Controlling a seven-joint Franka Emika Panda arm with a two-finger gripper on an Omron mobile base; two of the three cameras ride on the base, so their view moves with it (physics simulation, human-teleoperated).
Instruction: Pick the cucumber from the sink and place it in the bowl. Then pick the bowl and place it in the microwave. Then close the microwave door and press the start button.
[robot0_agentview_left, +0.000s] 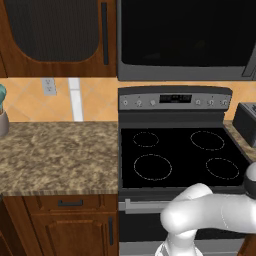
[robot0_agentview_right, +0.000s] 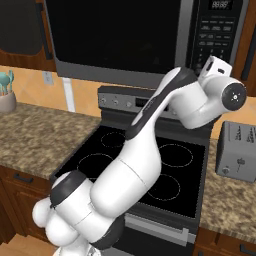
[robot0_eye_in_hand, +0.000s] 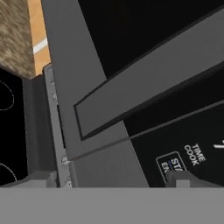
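The black microwave (robot0_agentview_right: 120, 35) hangs above the stove with the microwave door (robot0_agentview_left: 185, 35) shut flat against its front. Its button panel (robot0_agentview_right: 216, 30) is on the right, and my arm's wrist (robot0_agentview_right: 220, 95) is raised up against the panel's lower part. In the hand view my gripper (robot0_eye_in_hand: 111, 179) is open and holds nothing. Its right fingertip (robot0_eye_in_hand: 183, 177) sits just below the start button (robot0_eye_in_hand: 168, 162), and the grey door handle (robot0_eye_in_hand: 153, 74) slants across above. The cucumber, the bowl and the sink are out of view.
The black stove (robot0_agentview_left: 180, 155) with ring burners is directly below. A grey toaster (robot0_agentview_right: 239, 157) stands on the right counter. The speckled counter (robot0_agentview_left: 55, 150) runs left to a utensil holder (robot0_agentview_right: 6, 97). Wooden cabinets (robot0_agentview_left: 55, 35) flank the microwave.
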